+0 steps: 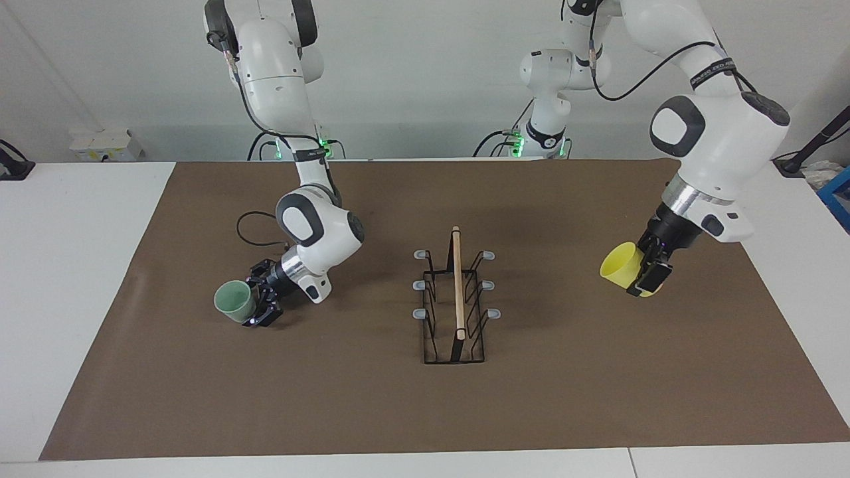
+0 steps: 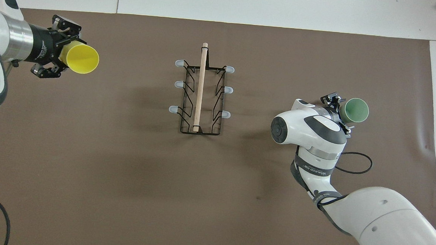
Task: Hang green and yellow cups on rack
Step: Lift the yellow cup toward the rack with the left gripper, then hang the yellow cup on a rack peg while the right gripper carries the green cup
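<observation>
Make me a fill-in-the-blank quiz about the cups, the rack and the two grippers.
1. The left gripper holds the ____ cup off the table.
2. The green cup stands on the brown ____.
3. The right gripper, open, is at the ____ cup.
4. The number of cups hanging on the rack is ____.

Missing words: yellow; mat; green; zero
</observation>
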Robot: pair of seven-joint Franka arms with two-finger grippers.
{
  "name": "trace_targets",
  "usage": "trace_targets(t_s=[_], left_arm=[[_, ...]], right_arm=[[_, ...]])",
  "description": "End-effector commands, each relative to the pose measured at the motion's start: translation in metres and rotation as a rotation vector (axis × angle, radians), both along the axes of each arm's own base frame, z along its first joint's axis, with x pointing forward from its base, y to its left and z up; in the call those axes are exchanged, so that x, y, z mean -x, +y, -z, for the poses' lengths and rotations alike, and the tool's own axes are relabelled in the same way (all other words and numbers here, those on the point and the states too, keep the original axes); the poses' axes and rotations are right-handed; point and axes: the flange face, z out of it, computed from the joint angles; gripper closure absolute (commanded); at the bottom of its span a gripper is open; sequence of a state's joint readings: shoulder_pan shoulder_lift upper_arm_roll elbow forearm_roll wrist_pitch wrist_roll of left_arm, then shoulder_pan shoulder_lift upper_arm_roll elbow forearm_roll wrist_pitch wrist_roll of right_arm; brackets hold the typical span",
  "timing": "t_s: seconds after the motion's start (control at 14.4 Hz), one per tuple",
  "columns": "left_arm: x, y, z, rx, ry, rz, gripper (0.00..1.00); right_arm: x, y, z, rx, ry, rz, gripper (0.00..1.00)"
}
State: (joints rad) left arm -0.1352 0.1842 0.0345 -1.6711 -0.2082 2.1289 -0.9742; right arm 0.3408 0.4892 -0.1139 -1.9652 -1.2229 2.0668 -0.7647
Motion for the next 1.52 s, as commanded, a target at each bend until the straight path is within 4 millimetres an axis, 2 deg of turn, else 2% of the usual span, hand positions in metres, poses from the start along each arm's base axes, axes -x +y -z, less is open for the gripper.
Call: trace_targets(t_s=[0.0, 0.21, 0.28, 0.35, 0.55, 0.62, 0.76, 0.97, 1.04, 1.25, 1.46], left_arm=[[0.035, -0.038, -0.016, -0.126, -0.025, 0.106, 1.0], [0.055, -0.087, -0.012, -0.264, -0.065, 0.199, 1.0], [0.063, -0.102, -0.005, -0.31, -0.109, 0.228, 1.0], [0.07, -0.117, -0.002, -0.351, -0.174, 0.252, 1.0], [0.096, -0.156, 0.017, -0.414, -0.323, 0.353, 1.0], [0.103, -0.168, 0.023, -0.437, -0.342, 0.399, 1.0], [0.118, -0.189, 0.038, -0.515, -0.388, 0.506, 1.0], [0.139, -0.215, 0.059, -0.519, -0.459, 0.548, 1.0], [0.143, -0.218, 0.067, -0.531, -0.471, 0.568, 1.0], [0.153, -0.229, 0.079, -0.505, -0.507, 0.606, 1.0], [0.156, -0.237, 0.079, -0.492, -0.54, 0.638, 1.0]], right_arm=[[0.008, -0.015, -0.002, -0.001, -0.007, -0.047, 0.0], [0.009, -0.028, 0.002, 0.008, 0.001, -0.071, 0.0], [0.009, -0.028, 0.002, 0.008, 0.001, -0.071, 0.03], [0.009, -0.029, 0.002, 0.006, 0.001, -0.07, 0.18], [0.009, -0.029, 0.002, 0.007, 0.002, -0.071, 0.91], [0.008, -0.029, 0.002, 0.008, 0.0, -0.072, 1.0], [0.005, -0.03, -0.002, 0.017, -0.003, -0.066, 1.0], [-0.001, -0.026, -0.009, 0.024, 0.003, -0.078, 1.0], [-0.003, -0.026, -0.013, 0.017, -0.003, -0.072, 1.0], [-0.01, -0.025, -0.042, -0.045, -0.009, -0.033, 1.0], [-0.014, -0.042, -0.084, -0.246, -0.015, 0.13, 1.0]])
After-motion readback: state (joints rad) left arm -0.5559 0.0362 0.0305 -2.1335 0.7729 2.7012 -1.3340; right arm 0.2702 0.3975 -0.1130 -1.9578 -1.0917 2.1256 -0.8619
